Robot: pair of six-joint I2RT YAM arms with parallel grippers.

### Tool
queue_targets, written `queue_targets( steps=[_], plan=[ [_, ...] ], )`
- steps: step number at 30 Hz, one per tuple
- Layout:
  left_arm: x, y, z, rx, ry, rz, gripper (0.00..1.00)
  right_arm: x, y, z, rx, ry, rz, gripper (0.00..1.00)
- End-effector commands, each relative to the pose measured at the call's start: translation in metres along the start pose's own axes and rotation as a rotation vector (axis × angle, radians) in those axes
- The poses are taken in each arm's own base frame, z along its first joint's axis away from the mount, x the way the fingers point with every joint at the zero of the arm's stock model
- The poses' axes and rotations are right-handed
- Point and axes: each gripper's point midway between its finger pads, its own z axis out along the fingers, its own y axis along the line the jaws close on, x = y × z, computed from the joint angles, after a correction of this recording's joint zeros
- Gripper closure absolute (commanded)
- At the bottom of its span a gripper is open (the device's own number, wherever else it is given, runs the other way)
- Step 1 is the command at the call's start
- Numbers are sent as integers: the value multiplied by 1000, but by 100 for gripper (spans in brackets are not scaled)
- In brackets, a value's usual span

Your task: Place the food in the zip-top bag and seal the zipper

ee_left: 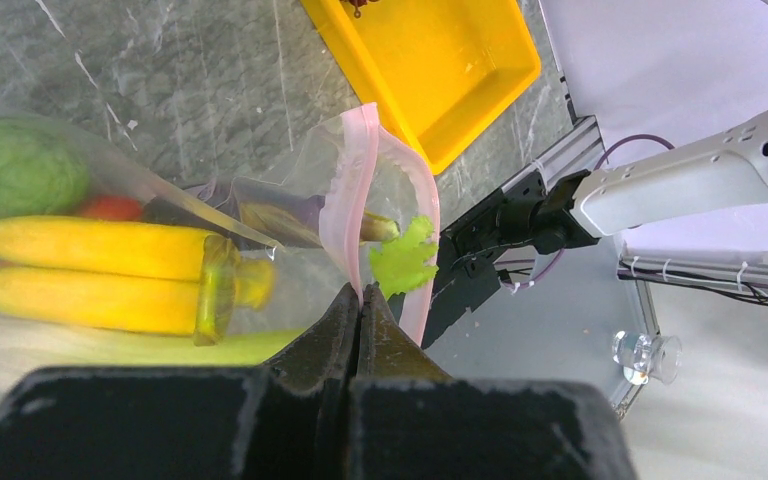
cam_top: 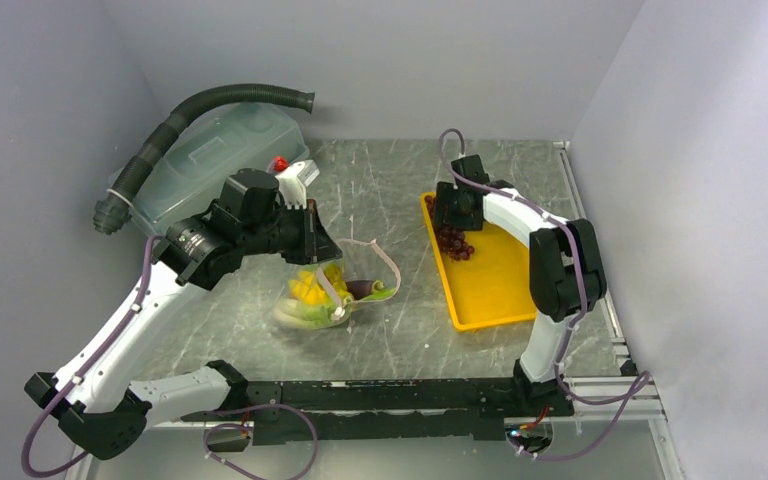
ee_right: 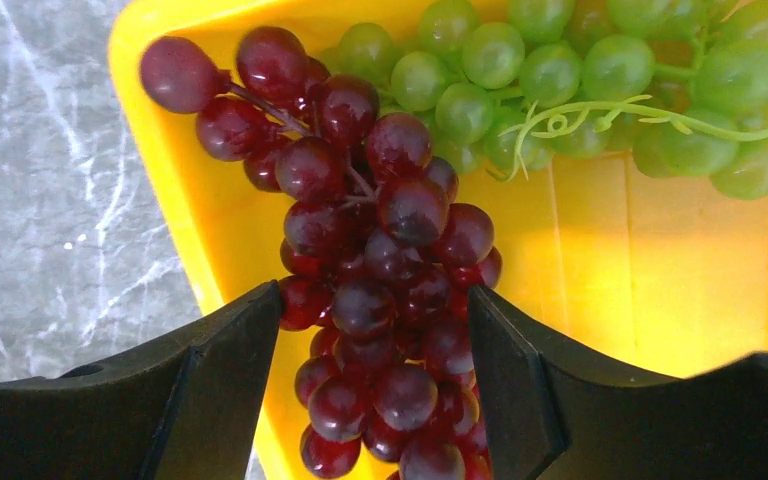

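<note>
The grey marbled table (cam_top: 400, 190) carries a translucent lidded tub (cam_top: 210, 150) at the back left, a yellow tray (cam_top: 490, 290) on the right and the zip-top bag (cam_top: 335, 290) near the middle. The overhead view alone gives this layout. The left wrist view looks into the bag: corn cobs (ee_left: 90, 250), celery (ee_left: 110, 350), a round green vegetable (ee_left: 15, 165) and a leafy green (ee_left: 405, 260). There the left gripper (ee_left: 360, 305) is pinched tight on the pink zipper (ee_left: 360, 160). Only the right wrist view shows green grapes (ee_right: 560, 70) beside dark red grapes (ee_right: 390, 200) in the tray, with the right gripper (ee_right: 375, 300) spread wide astride the red bunch.
</note>
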Motion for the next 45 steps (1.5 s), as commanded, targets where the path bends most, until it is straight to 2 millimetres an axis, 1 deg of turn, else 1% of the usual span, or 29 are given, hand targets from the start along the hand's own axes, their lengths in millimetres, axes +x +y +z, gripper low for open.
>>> queue_targets(
  steps=[1, 6, 10, 14, 16, 19, 20, 27, 30, 35, 41, 45],
  plan=[
    [-10, -4, -7, 16, -52, 31, 100, -4, -2, 11, 10, -3, -10, 31],
    [-10, -3, -6, 14, -50, 27, 100, 10, -14, 20, 56, 36, -27, 36],
    [-9, -4, -5, 18, -46, 27, 100, 20, -25, 24, 102, 55, -43, 46],
    [-10, -4, -4, 18, -47, 26, 100, 29, -36, 29, 148, 76, -58, 62],
    [-10, -4, -5, 18, -47, 28, 100, 32, -40, 30, 166, 83, -66, 74],
    [-10, -5, -6, 18, -48, 28, 100, 32, -43, 27, 177, 77, -71, 95],
    [-10, -4, -6, 17, -48, 27, 100, 32, -43, 25, 176, 73, -71, 100],
    [-12, -3, -4, 12, -55, 27, 100, 21, -43, 0, 177, 11, -68, 100],
    [-13, -2, -4, 5, -62, 27, 100, 14, -44, -16, 177, -32, -55, 100],
    [-17, 0, -1, -6, -73, 29, 100, 5, -40, -43, 144, -99, -28, 100],
    [-20, 4, 1, -28, -87, 22, 100, -5, -26, -83, 72, -181, -5, 100],
    [-23, 7, 2, -45, -99, 20, 100, -13, -15, -115, 10, -242, -3, 100]
  ],
)
